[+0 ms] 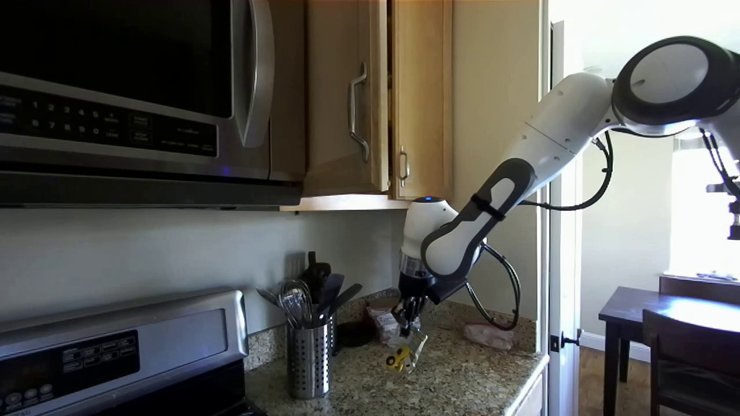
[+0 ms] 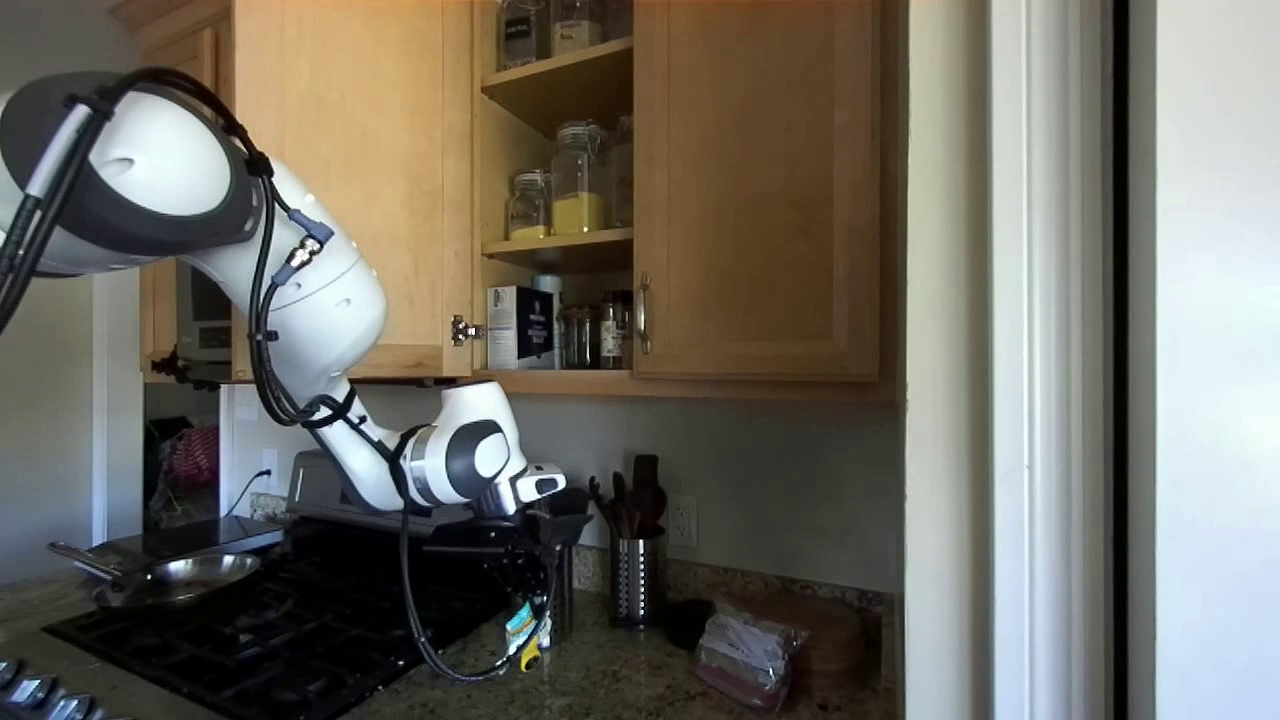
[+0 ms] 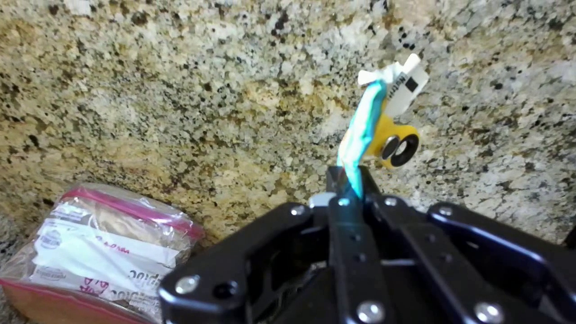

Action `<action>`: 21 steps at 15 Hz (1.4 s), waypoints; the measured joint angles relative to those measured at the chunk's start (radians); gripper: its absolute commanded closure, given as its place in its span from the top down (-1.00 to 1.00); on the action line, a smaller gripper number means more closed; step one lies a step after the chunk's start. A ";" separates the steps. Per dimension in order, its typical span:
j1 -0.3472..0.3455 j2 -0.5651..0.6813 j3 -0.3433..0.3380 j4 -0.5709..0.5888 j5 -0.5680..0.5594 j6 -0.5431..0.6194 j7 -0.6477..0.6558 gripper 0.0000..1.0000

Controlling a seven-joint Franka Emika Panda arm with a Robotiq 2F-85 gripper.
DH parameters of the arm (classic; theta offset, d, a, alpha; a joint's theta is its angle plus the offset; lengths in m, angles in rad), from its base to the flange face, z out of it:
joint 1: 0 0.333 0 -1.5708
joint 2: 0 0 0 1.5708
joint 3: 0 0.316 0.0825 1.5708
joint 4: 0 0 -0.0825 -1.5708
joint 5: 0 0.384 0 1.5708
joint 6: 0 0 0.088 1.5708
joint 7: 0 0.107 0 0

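In an exterior view, I had the stove [image 1: 179,341] left of the utensil holder [image 1: 309,364], the microwave [image 1: 136,104] above-left; my gripper [image 1: 407,331] and packet [image 1: 416,349] hung right of the utensil holder, a bag [image 1: 488,336] farther right.

Daylight floods through an overexposed window [image 1: 696,231] in an exterior view, glazing the table [image 1: 647,303] in front of it; the microwave [image 1: 127,86], well away from the window, sits dim, its lettering [image 1: 140,120] soft.
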 measured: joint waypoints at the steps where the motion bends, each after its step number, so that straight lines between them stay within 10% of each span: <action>1: 0.005 0.011 -0.002 0.005 0.000 0.001 0.005 -0.88; 17: 0.048 0.173 -0.023 0.087 0.002 0.036 0.053 -0.87; 18: 0.049 0.178 -0.025 0.091 0.002 0.038 0.053 -0.37; 21: 0.064 0.183 -0.047 0.099 0.001 0.038 0.053 -0.11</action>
